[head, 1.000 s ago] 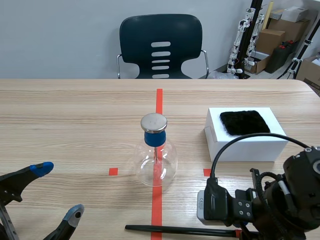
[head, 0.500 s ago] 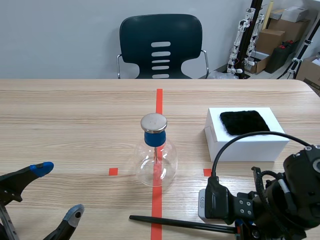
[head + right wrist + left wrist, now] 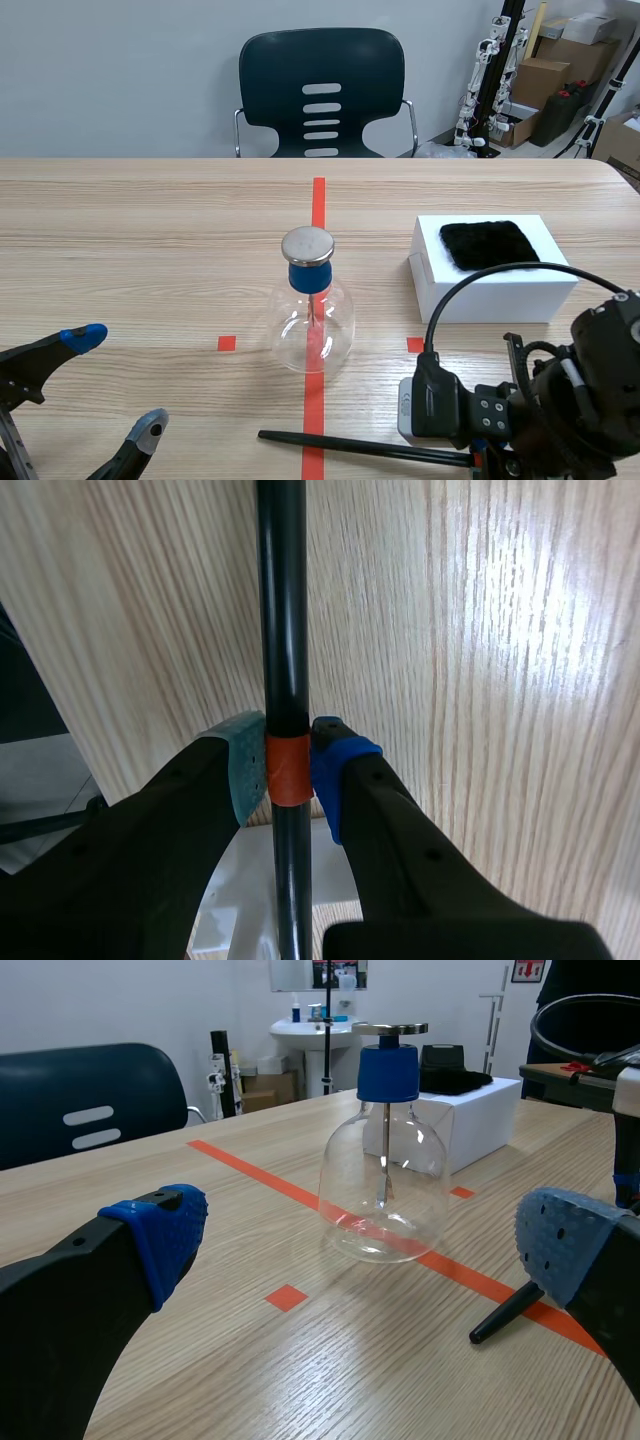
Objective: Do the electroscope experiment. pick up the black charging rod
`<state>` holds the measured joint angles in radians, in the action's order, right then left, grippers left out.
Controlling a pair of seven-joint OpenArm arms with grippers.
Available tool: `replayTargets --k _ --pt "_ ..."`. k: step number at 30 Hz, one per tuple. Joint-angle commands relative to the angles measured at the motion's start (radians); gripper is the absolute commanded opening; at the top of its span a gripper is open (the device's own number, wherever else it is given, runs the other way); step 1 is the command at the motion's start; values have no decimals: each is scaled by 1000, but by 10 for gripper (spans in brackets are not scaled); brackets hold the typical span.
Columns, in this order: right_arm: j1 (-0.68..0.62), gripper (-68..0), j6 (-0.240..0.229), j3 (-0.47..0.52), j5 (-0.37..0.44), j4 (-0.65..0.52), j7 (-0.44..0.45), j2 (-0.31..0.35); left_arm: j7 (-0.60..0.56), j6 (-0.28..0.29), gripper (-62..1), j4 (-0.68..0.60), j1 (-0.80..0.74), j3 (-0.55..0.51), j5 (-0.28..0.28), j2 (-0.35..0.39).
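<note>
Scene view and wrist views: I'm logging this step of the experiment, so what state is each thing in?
black charging rod: clamped at its orange band.
right gripper: shut on the black charging rod.
left gripper: open, empty.
electroscope flask: upright, stoppered, metal disc on top.
black fur pad: flat on the white box.
chair: empty.

Thin black orange-banded rod (image 3: pixel 350 446) clamped in right pincer (image 3: pixel 288 765), apparently hovering low.

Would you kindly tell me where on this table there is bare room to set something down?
The widest bare stretch lies left of the flask, between it and the left gripper. The strip beyond the flask toward the chair is also free. Crowded: the near right, where the right gripper holds the rod before the white box.
</note>
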<state>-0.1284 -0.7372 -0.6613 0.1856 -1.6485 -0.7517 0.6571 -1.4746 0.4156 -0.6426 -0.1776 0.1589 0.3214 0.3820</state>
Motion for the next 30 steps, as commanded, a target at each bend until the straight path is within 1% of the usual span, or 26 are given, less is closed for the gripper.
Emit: replayTargets --k 1,5,9,11,15,17,18,20,22,24,26,28,30 --pt "9 -662 -8 14 11 -66 24 58 -18 -2 14 -5 -2 0 -7 -4" --pt "-2 -662 -8 25 30 -156 39 139 -18 -2 14 -5 -2 0 -7 -4" --pt "-52 -662 -8 69 25 -227 66 208 -18 -2 14 -5 -2 0 -7 -4" --pt "-87 -662 1 102 15 -258 92 242 -18 -2 14 -5 -2 0 -7 -4" --pt "-175 -662 63 188 -52 -310 182 301 -18 -2 14 -5 -2 0 -7 -4" --pt "-232 -662 108 241 -106 -334 238 327 -18 -2 14 -5 -2 0 -7 -4" --pt "-264 -662 137 269 -141 -344 272 337 -18 -2 14 -5 -2 0 -7 -4" --pt "-328 -662 189 329 -215 -360 339 348 -18 -2 14 -5 -2 0 -6 -4" --pt "-393 -662 222 393 -287 -375 392 348 -18 -2 14 -5 -2 0 -7 -4" --pt "-459 -662 249 455 -336 -395 437 348 -18 -2 14 -5 -2 0 -7 -4" --pt "-518 -662 277 517 -367 -414 481 343 -18 -2 14 -5 -2 0 -7 -4" --pt "-569 -662 306 581 -405 -434 513 318 -18 -2 14 -5 -2 0 -7 -4" --pt "-611 -662 311 652 -449 -462 541 277 -18 -2 14 -5 -2 0 -6 -4"
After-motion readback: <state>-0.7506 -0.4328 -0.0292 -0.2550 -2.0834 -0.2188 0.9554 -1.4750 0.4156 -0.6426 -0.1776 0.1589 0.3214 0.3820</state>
